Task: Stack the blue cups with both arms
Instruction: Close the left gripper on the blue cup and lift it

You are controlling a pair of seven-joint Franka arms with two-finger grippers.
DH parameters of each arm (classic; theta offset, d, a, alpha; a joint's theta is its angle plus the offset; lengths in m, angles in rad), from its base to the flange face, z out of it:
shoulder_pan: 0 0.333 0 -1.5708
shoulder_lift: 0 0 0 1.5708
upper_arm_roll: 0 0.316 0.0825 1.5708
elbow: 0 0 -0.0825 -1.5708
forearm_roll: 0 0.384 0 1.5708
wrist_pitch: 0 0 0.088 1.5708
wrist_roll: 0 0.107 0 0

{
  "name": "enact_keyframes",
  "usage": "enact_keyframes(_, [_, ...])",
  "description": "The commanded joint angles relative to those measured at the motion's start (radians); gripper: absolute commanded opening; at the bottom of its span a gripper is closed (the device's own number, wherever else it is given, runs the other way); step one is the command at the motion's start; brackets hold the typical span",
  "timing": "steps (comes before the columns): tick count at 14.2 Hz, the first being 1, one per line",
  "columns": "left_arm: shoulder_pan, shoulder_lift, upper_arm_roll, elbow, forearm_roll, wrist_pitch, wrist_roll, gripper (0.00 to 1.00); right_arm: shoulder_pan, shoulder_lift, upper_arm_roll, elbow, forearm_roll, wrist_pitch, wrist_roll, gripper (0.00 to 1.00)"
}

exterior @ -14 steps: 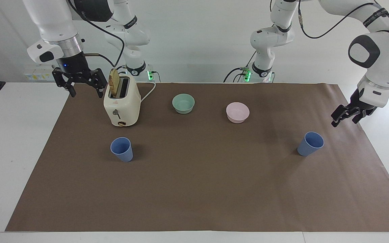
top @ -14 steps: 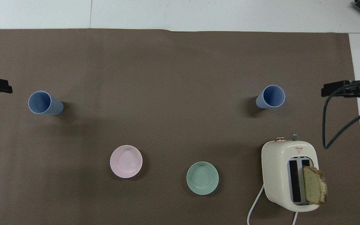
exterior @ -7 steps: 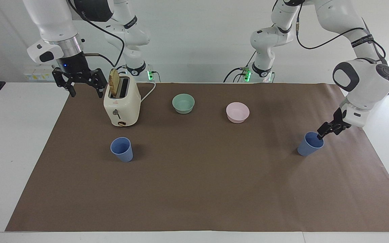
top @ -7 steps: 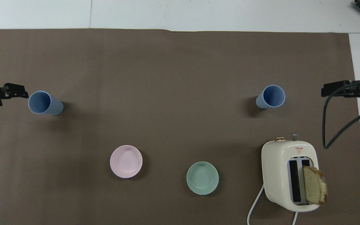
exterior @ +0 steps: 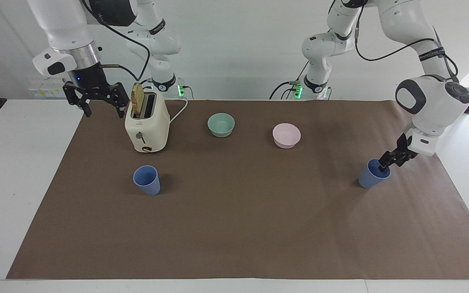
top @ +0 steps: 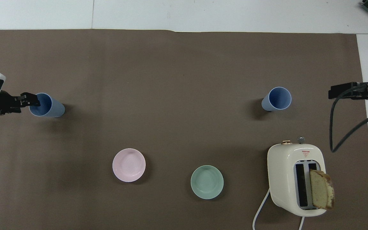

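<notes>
Two blue cups stand upright on the brown mat. One cup is toward the left arm's end. My left gripper is low at this cup's rim, on the side toward the table's end, and its tip overlaps the rim. The other cup stands toward the right arm's end, farther from the robots than the toaster. My right gripper waits open and empty in the air beside the toaster, over the mat's edge.
A cream toaster with a bread slice sticking up and a white cord stands near the right arm. A pale green bowl and a pink bowl sit in the middle, nearer to the robots than the cups.
My left arm has swung in from the table's end and come down to the rim of the cup there. The right arm, both cups and the bowls have not moved.
</notes>
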Motion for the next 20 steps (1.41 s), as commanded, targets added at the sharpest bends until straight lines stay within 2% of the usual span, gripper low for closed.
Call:
enact_keyframes(1, [-0.006,0.005,0.003,-0.027,-0.012,0.06,0.001,0.66,-0.011,-0.005,0.005,-0.009,-0.008,0.007,-0.021,1.0])
enact_keyframes(3, [-0.006,0.019,0.002,-0.027,-0.012,0.088,0.001,0.55,-0.011,-0.005,0.005,-0.009,-0.008,0.007,-0.021,1.0])
enact_keyframes(5, [-0.012,0.024,0.002,-0.019,-0.012,0.088,0.003,0.0,-0.011,-0.005,0.005,-0.009,-0.008,0.007,-0.021,1.0])
enact_keyframes(8, [-0.023,0.06,-0.006,0.065,-0.014,0.024,0.001,0.0,-0.011,-0.005,0.005,-0.009,-0.008,0.007,-0.021,1.0])
enact_keyframes(12, [-0.035,0.051,-0.01,0.197,-0.008,-0.088,-0.002,0.0,-0.011,-0.005,0.005,-0.009,-0.008,0.007,-0.021,1.0])
enact_keyframes(15, [-0.11,0.05,-0.01,0.367,0.001,-0.234,-0.118,0.0,-0.011,-0.005,0.005,-0.009,-0.008,0.007,-0.021,1.0])
enact_keyframes(20, [-0.334,0.05,-0.01,0.389,0.087,-0.242,-0.438,0.0,-0.011,-0.005,0.005,-0.009,-0.008,0.007,-0.021,1.0])
